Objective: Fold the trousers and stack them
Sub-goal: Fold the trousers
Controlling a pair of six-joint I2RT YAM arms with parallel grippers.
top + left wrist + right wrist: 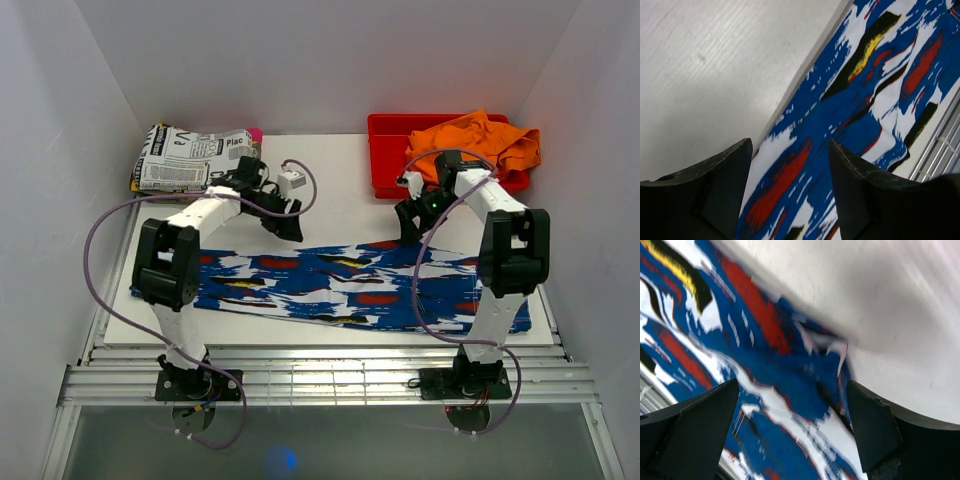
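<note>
The soft royal-blue cloth trousers with white brush streaks and red, black and yellow patches [350, 285] lie spread flat along the 6 o'clock side of the white bench [340, 190], stretching from about 8 o'clock to 4 o'clock. Their far edge runs just below both arms' tips.

The left end effector [285, 225] hangs over that far edge at about 10 o'clock of the cloth. In the left wrist view its black fingers [720, 185] stand apart with nothing between them; bare bench shows under one and printed cloth under the other.

The right end effector [410, 225] is over the far edge at about 1 o'clock of the cloth. Its fingers [700, 425] are spread wide and grip nothing, with a small rumpled fold of the fabric below the gap.

A folded black-and-white newspaper-print cloth [190, 158] sits in the 10 o'clock corner. A red plastic bin [385, 150] at 1 o'clock holds a crumpled orange garment [480, 140].
</note>
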